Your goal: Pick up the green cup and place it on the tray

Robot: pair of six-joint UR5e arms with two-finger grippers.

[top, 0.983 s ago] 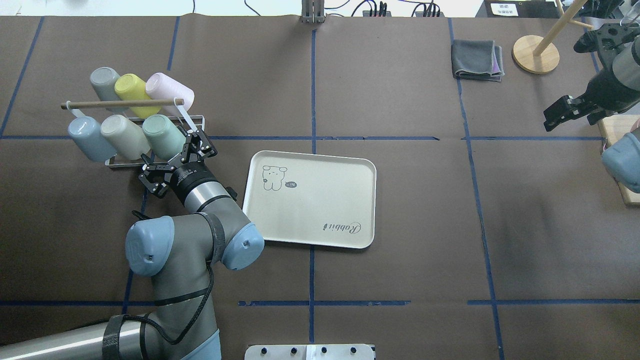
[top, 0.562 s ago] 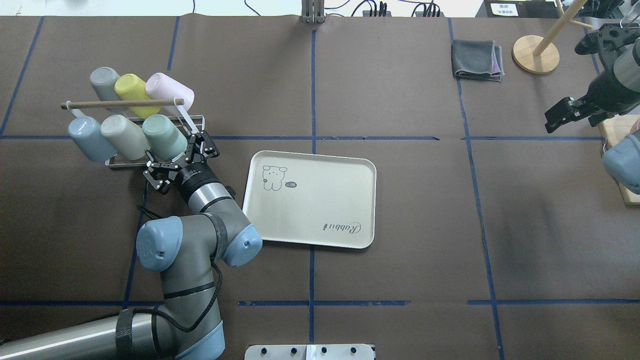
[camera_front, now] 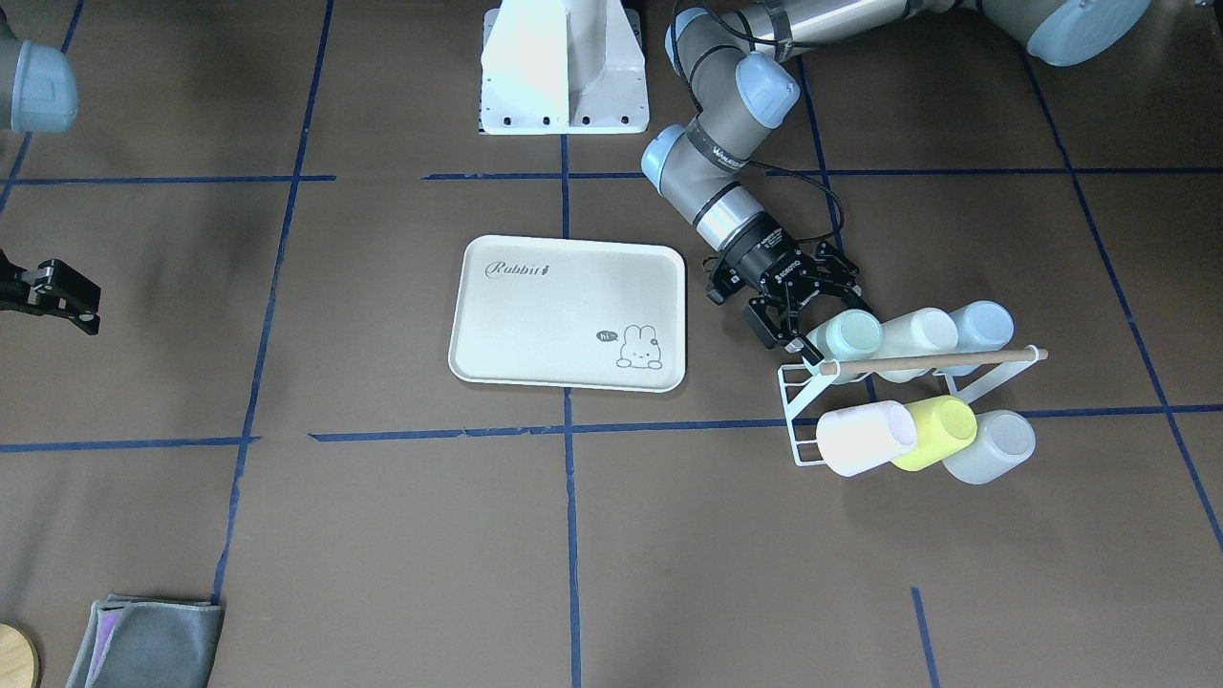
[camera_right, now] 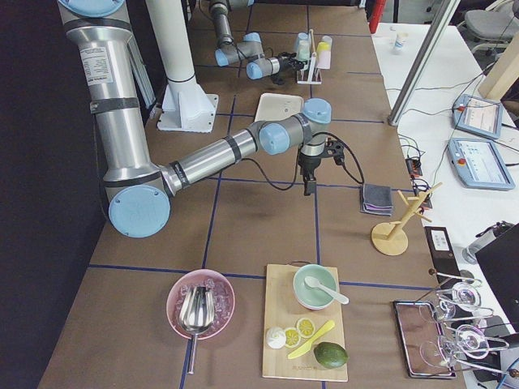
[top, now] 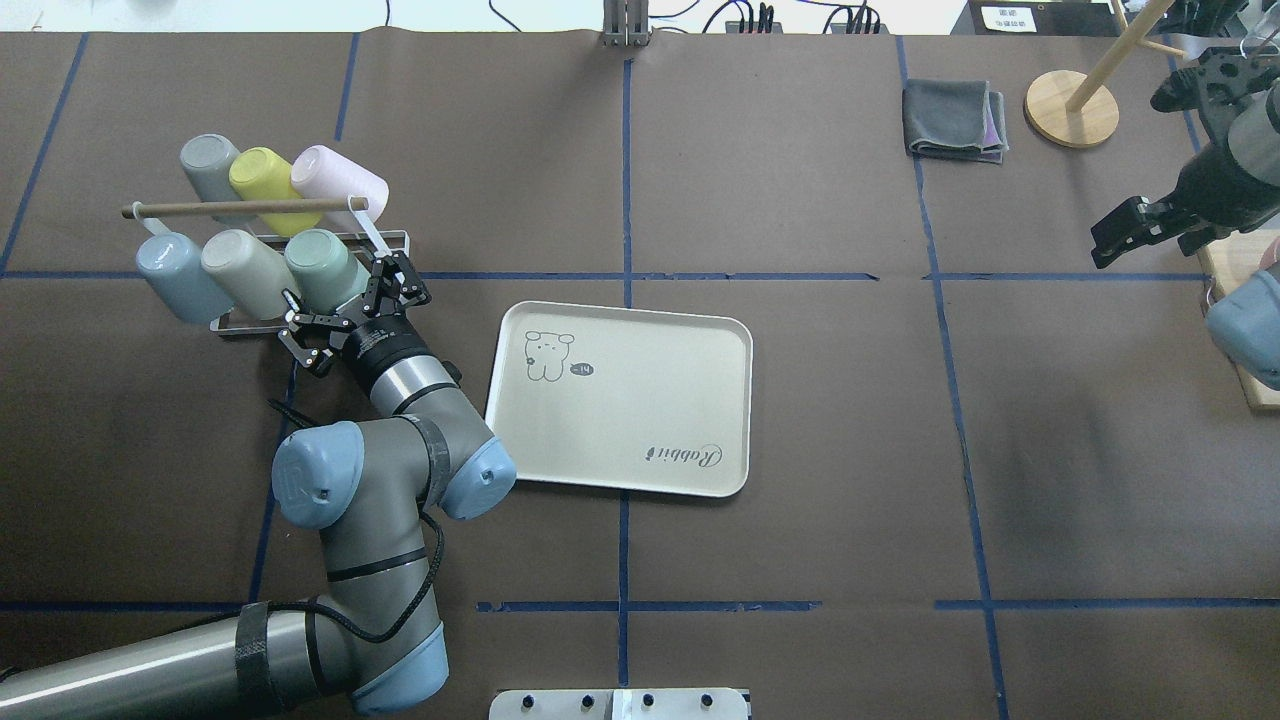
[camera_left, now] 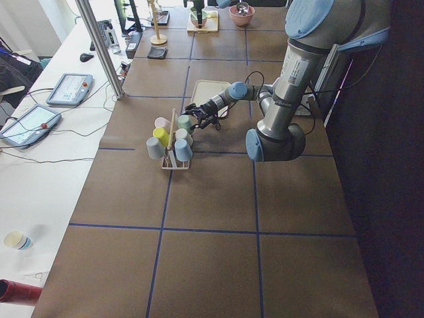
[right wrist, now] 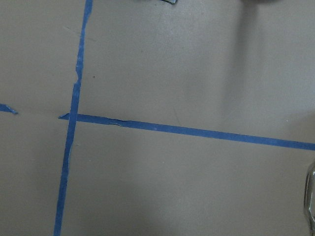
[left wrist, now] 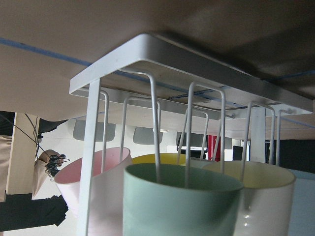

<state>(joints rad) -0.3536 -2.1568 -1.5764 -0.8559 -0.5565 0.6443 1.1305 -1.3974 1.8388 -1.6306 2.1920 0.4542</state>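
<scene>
My left gripper (top: 338, 294) is black, on a silver-grey arm (top: 402, 382) with pale blue joint caps (top: 318, 487). The green cup (top: 322, 266) is a matte pale mint. The other cups are cream (top: 245, 268), pale blue (top: 175, 274), grey (top: 208, 165), bright yellow (top: 262, 178) and pale pink (top: 338, 180). The rack (left wrist: 162, 54) is white wire with a brown wooden rod (top: 240, 208). The tray (top: 640, 395) is cream, with dark "Rabbit" lettering (top: 683, 455) and a line-drawn bunny (top: 547, 357). The table (top: 800, 200) is dark brown, gridded with blue tape (top: 627, 180). The folded cloth (top: 948, 118) is grey with a purple edge.
</scene>
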